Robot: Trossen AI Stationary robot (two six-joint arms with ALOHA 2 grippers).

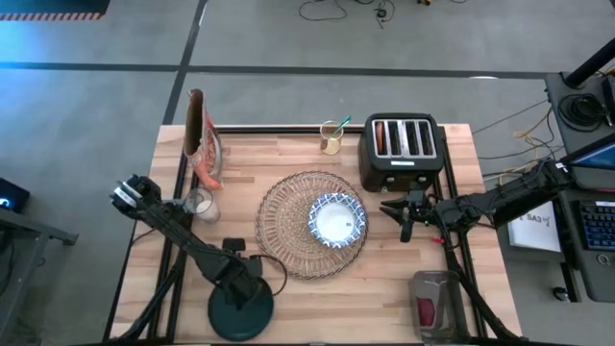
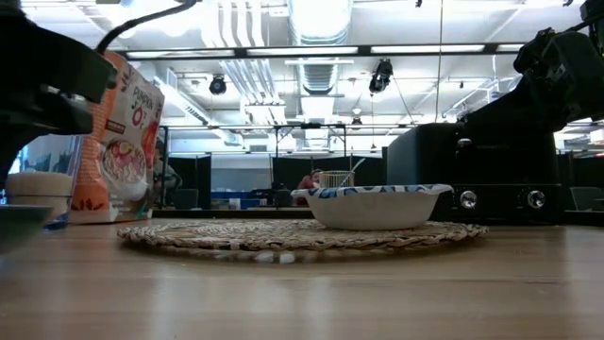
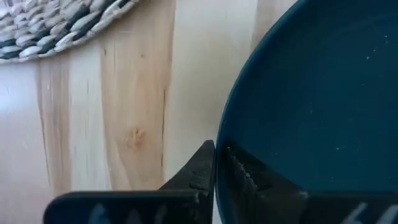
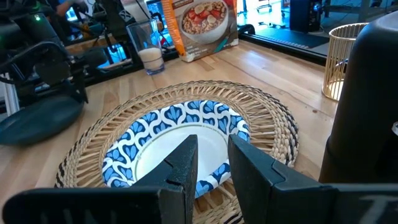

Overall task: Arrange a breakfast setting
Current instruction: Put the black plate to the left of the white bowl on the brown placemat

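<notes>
The left gripper [image 3: 216, 168] has its jaws pinched tight on the rim of the dark teal plate [image 3: 317, 93] at the desk's [image 1: 288, 308] front left. The bowl [image 1: 337, 221] sits on the placemat [image 1: 288, 231], and to its right the right gripper [image 4: 211, 165] hovers, jaws slightly parted, holding nothing. The glass [image 1: 200, 205] stands nearby.

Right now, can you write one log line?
left gripper: shut on plate rim | right gripper: right of bowl | bowl on placemat

We see two dark, nearly black arms built of slim jointed segments. The left arm [image 1: 197, 252] reaches in from the desk's left edge. The right pincer [image 4: 211, 165] has two broad matte-black fingers; the left pincer [image 3: 221, 168] shows toothed inner faces.
</notes>
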